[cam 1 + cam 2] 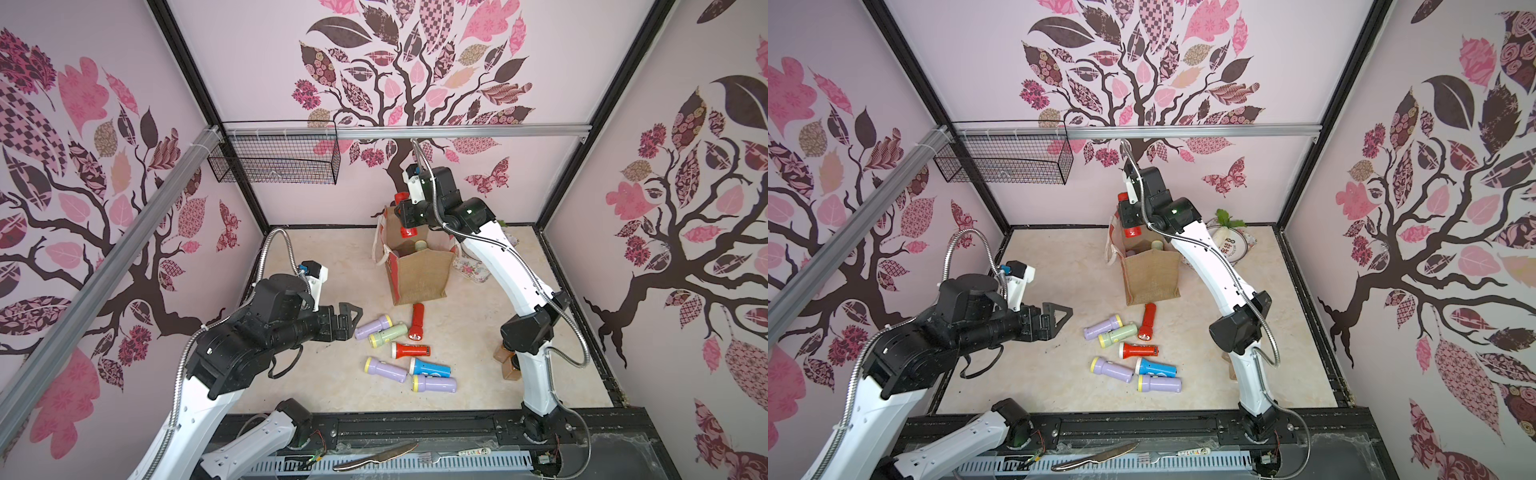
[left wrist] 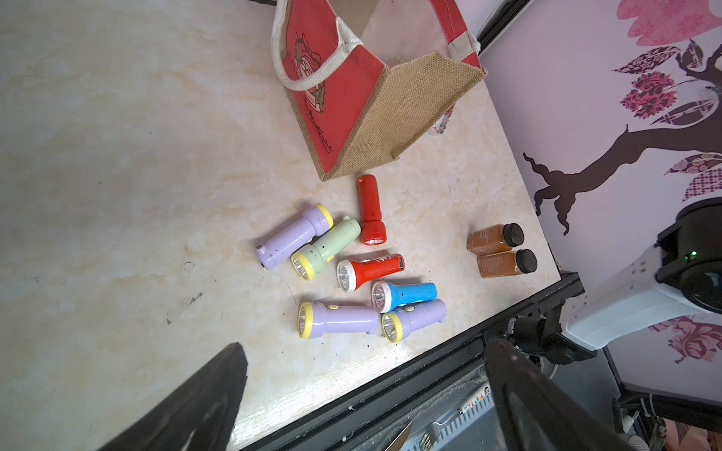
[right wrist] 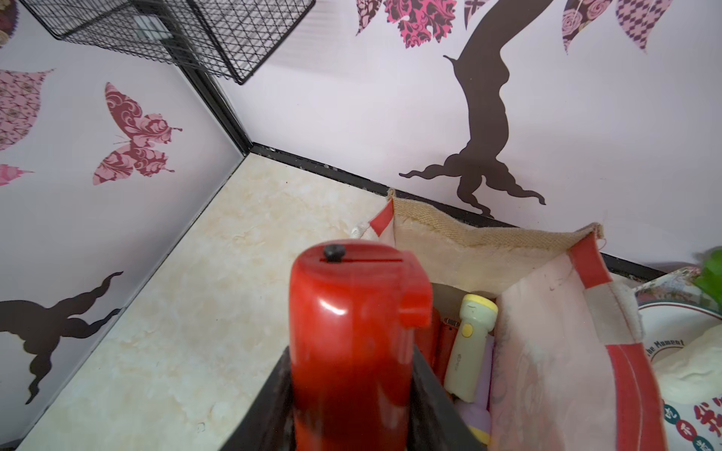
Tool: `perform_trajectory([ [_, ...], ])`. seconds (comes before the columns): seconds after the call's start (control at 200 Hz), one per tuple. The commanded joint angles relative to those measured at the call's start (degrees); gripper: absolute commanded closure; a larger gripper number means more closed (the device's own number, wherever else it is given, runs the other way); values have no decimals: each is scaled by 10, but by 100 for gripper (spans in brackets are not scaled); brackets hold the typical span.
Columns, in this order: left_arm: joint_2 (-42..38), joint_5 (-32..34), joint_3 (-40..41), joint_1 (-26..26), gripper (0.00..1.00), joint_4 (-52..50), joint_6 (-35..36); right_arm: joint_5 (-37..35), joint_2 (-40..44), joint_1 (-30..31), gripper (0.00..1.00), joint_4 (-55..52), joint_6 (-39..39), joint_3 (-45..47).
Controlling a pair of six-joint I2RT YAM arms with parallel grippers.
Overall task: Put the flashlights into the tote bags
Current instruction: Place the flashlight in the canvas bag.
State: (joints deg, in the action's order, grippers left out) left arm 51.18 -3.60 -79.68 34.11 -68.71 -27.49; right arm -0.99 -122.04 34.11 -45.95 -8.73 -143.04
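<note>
Tabletop (image 1: 324,266) of pale marble pattern carries the whole scene, and the tote bag (image 1: 419,274) stands upright on it with its mouth open, burlap face toward the robot and a red panel with a white strap on the side nearer the left arm. A black wire basket (image 1: 274,160) hangs on the wall, high above the bag and off to its left-arm side. Directly over the bag's mouth, the right gripper (image 1: 405,216) has its jaws clamped on a red flashlight (image 3: 351,332), held upright with its lower end just above the rim. Well away from the bag on the left-arm side, the left gripper (image 1: 351,320) hangs above the table with its jaws wide apart and nothing between them. A patterned plate (image 1: 1229,245) lies just behind the bag on the right-arm side. Inside the bag the right wrist view shows a pale flashlight with a yellow head (image 3: 470,343) leaning against the lining, with a lilac one (image 3: 474,421) and a red one beside it. In front of the bag, seven flashlights (image 1: 411,350) lie loose in a cluster: three lilac, two red, one pale green and one blue (image 1: 430,368), the nearest red one (image 1: 417,322) just short of the bag's base. Two brown black-capped jars (image 2: 494,238) lie side by side, in front of the bag toward the right arm's base.
</note>
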Motion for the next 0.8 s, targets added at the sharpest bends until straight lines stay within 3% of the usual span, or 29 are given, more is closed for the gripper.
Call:
perform_trajectory([
  [0.0,11,15,-33,-1,2,2,13,14,-48,-14,100,31,23,-22],
  [0.35,4,51,-17,-1,2,1,-2,23,-168,-50,100,40,-3,-68],
  [0.795,-11,75,14,-1,2,26,-17,23,-229,-55,100,29,-8,-62],
])
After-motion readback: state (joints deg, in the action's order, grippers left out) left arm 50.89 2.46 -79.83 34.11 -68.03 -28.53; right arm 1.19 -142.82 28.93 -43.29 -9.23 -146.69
